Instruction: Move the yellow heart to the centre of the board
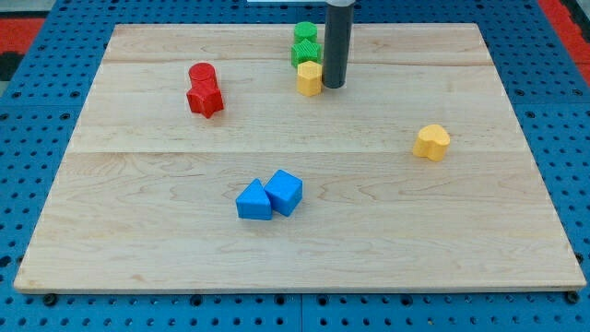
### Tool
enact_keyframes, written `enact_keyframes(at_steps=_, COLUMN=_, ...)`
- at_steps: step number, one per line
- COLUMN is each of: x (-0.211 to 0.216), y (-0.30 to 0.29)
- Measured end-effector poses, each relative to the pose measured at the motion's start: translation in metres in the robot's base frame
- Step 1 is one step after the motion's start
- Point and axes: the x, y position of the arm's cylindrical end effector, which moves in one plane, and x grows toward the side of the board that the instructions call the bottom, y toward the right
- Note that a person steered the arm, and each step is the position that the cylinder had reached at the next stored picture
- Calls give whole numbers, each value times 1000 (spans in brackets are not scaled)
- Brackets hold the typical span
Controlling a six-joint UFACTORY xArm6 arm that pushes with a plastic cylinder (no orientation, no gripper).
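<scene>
Tip (pixel 334 87) touching yellow block (pixel 310 78) below green blocks (pixel 305 44); yellow heart (pixel 431 142) well apart; no jaws.

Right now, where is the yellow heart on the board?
The yellow heart sits alone on the view's right side of the board, about mid-height, far from my tip, which stands near the view's top beside the other yellow block.

My tip (pixel 334 87) sits at the far desk (pixel 138 249) edge, touching a yellow block (pixel 310 78) (yellow heart (pixel 431 142) lies well right)
</scene>
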Motion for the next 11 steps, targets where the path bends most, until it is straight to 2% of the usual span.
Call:
enact_keyframes(at_steps=2, x=0, y=3)
enact_keyframes(at_steps=4, x=18, y=83)
enact_keyframes(at_steps=6, x=70, y=176)
enact_keyframes(at_steps=7, x=101, y=185)
enact_keyframes(at_steps=8, x=123, y=172)
enact_keyframes(at_steps=11, x=121, y=78)
